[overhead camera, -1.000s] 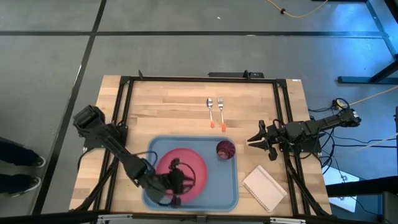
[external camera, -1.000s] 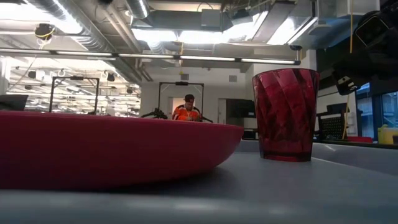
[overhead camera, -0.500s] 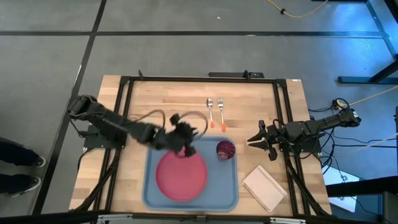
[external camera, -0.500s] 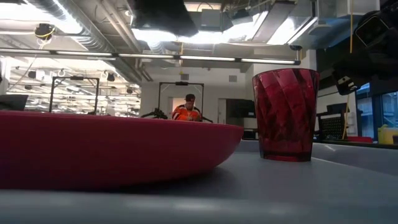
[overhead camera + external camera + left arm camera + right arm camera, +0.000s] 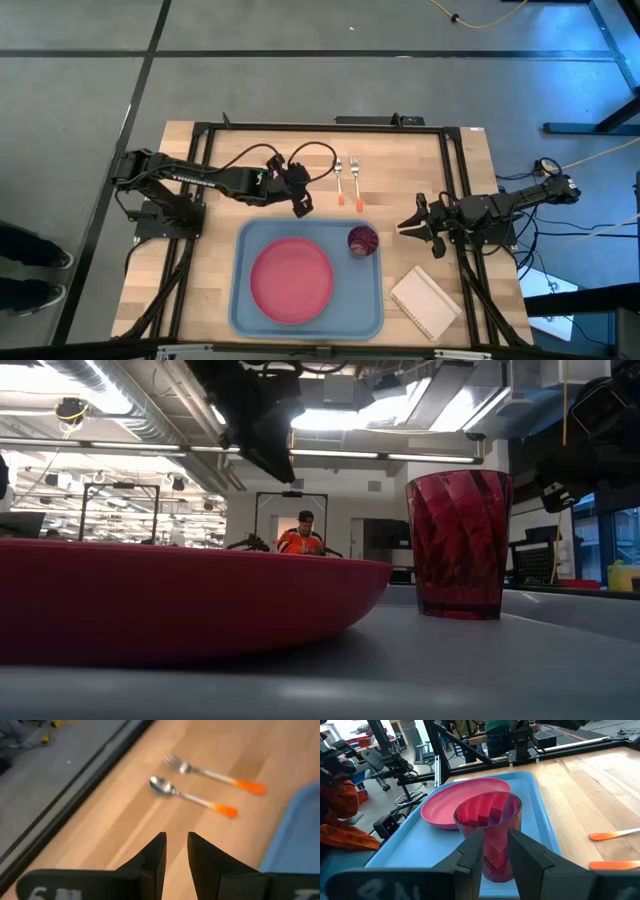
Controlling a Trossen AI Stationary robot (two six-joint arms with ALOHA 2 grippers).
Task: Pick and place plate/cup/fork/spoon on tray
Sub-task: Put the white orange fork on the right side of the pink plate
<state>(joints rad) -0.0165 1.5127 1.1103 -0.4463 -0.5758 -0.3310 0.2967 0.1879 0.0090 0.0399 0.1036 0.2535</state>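
Observation:
The pinkish-red plate lies flat on the light blue tray. The maroon cup stands upright at the tray's far right corner. The spoon and the fork lie side by side on the wood beyond the tray, orange tips toward it. My left gripper hovers over bare table just left of the spoon, holding nothing, with only a narrow slit between its fingers. My right gripper waits at the table's right side, pointing at the cup, and is empty.
A white notepad lies at the table's near right, beside the tray. Black frame rails run along the table's edges. Bare wood shows on the table's far half, around the cutlery. A person sits in the room behind the table.
My left gripper has left the plate's near left part, risen and swung toward the table's far edge, past the tray's far rim. It is now over the wood left of the spoon. The plate stays flat on the tray.

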